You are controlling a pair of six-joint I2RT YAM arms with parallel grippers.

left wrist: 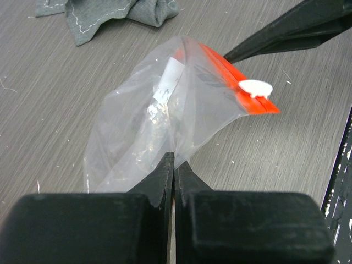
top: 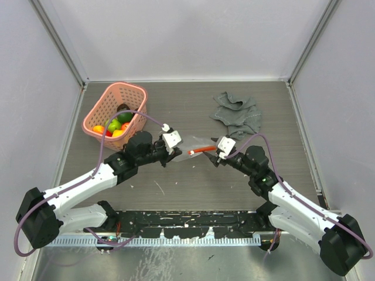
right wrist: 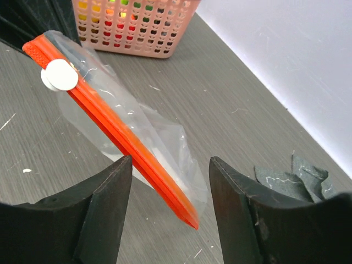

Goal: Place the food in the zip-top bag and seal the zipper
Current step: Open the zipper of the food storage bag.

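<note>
The top view looks steeply down from above and behind the near edge, taking in the whole desk point(top: 176, 111) to its far corners. The left wrist camera sits close behind the left tool point(left wrist: 174, 158), facing low across the desk toward the grey cloth point(left wrist: 104, 14) by the far right corner, while the right wrist camera looks past the right tool point(right wrist: 170, 162) toward the pink basket point(right wrist: 132, 27) by the far left corner. All three share the zip-top bag point(top: 188, 146) at the desk's middle

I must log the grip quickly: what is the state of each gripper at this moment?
Left gripper: jaws closed, pinching the edge of the clear bag.
Right gripper: jaws open, holding nothing.
</note>
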